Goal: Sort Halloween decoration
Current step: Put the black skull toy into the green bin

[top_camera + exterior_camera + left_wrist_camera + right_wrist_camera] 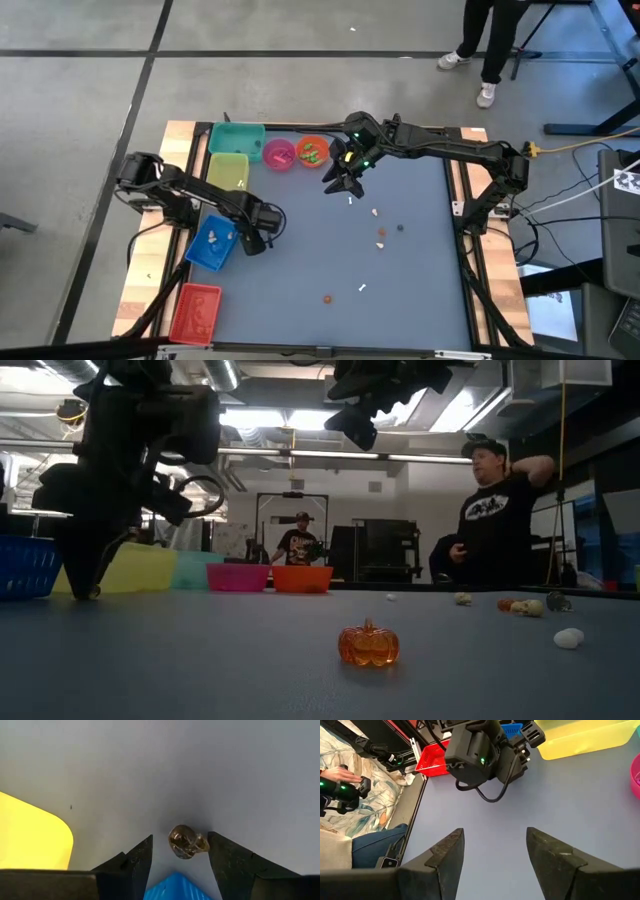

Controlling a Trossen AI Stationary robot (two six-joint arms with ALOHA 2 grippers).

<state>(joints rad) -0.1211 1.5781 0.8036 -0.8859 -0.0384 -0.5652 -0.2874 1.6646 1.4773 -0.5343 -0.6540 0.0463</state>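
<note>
Grey-blue matting covers the tabletop (300,290), which stands in an open workshop where a few people wait in the background, and along its far and left edges sit the containers: a teal bin (237,137), a yellow bin (227,172), a blue bin (211,243), a red bin (195,312), a pink bowl (279,154) and an orange bowl (312,151). Sorting looks partly done, as a judgement: the blue bin holds some white pieces, the orange bowl some green and orange ones, the pink bowl and red bin a little something too, though the contents are too small to name with confidence. Several trinkets are left loose on the mat, among them an orange pumpkin (368,644), a white piece (363,288), a pale one (381,234) and a dark one (399,228) near the middle right. The right tool (343,183) hangs above the mat near the bowls with its fingers spread and nothing between them. The left tool (180,851) is down at the mat just beside the blue bin, fingers parted on either side of a small brownish translucent trinket (186,841) that lies between them, one finger seemingly touching it, not yet gripped. So one piece is about to be picked and a handful await.
</note>
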